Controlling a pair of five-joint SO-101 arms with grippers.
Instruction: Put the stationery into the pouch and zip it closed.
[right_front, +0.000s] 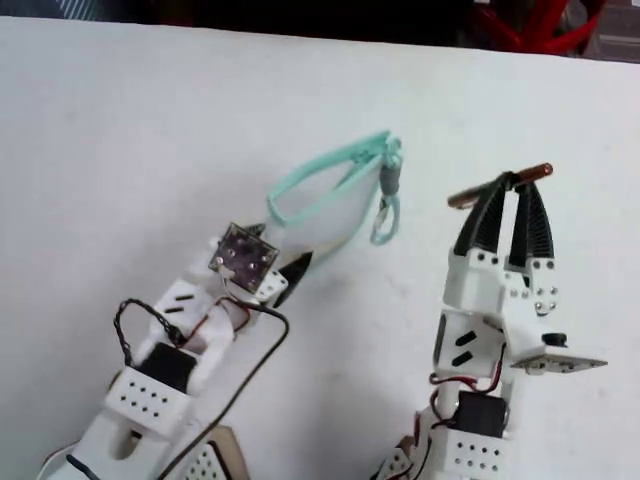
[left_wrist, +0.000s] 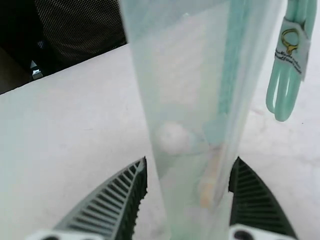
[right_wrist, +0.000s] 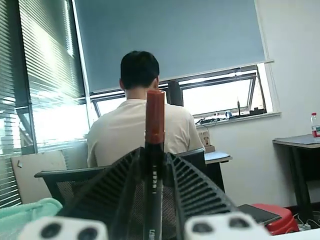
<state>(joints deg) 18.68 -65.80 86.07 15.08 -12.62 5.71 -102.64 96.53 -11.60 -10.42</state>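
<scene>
Left gripper (left_wrist: 190, 167): ribbed black jaws are closed on the translucent, mint-zipped pouch (left_wrist: 190, 75). Right gripper (right_wrist: 155, 150): a slim pen (right_wrist: 155, 112) is pinched, red-brown cap protruding past the tips.

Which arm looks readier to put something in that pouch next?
Right, probably: the right gripper is shut on a pen near the open pouch, while the left gripper holds that pouch.
</scene>
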